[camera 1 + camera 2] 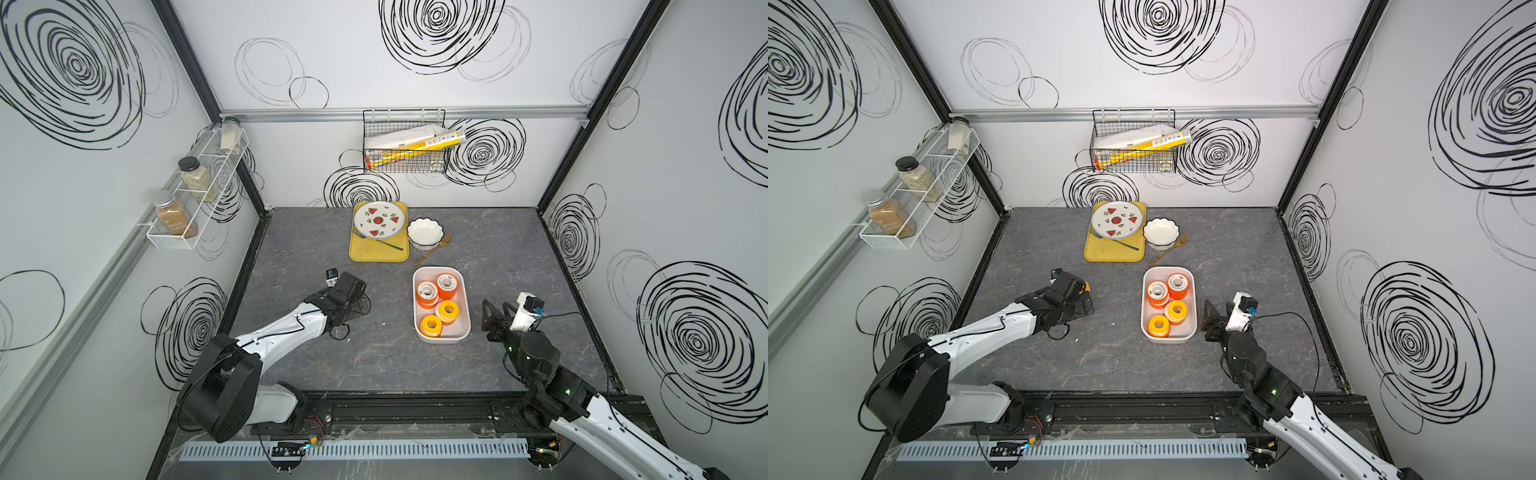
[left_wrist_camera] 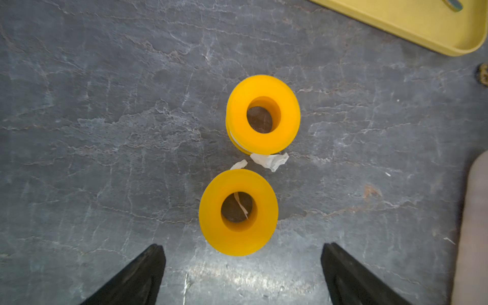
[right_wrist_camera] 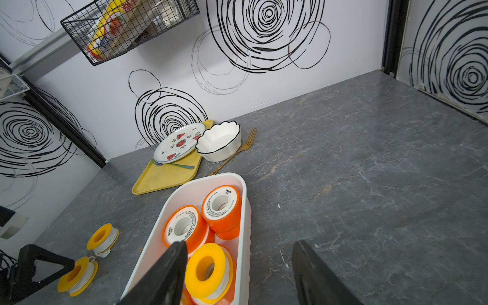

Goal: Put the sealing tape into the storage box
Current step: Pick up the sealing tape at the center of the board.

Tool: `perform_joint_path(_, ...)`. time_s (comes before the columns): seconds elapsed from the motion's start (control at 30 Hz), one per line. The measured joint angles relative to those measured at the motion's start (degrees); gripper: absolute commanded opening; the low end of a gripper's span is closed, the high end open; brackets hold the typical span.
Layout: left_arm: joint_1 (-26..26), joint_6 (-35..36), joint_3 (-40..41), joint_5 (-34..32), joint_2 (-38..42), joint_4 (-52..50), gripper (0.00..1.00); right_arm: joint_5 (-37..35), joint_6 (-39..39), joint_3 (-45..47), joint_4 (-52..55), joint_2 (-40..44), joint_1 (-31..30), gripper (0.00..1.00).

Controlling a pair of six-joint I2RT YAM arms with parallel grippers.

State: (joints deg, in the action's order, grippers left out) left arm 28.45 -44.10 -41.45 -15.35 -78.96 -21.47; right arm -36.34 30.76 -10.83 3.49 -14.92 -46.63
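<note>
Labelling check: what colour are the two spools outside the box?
Yellow spools, white tape; best in left wrist view.

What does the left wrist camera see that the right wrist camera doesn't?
Only left wrist: a white tape strip in the hole of one round yellow tape spool. Only right wrist: the round orange tape spools in the white rectangular plastic storage box, the white scalloped bowl, the open right claw. Shared: two yellow spools on the grey table, the flat yellow tray, the storage box.

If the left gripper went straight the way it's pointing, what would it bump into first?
Probably the nearer yellow tape spool, lying flat right ahead of the open left gripper. A second yellow spool sits just beyond it. How far off they are is hard to judge.
</note>
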Motion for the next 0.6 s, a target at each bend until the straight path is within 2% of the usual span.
perform_joint_path(0.3, 0.0, 0.1, 0.0, 0.0, -7.3, 3.3, 0.95, -0.1, 0.2, 0.0, 0.5, 0.0, 0.0, 0.69)
perform_joint_path(0.6, -0.7, 0.4, -0.1, -0.9, -9.9, 3.9, 0.86, -0.1, 0.4, 0.1, 0.8, 0.4, 0.0, 0.69)
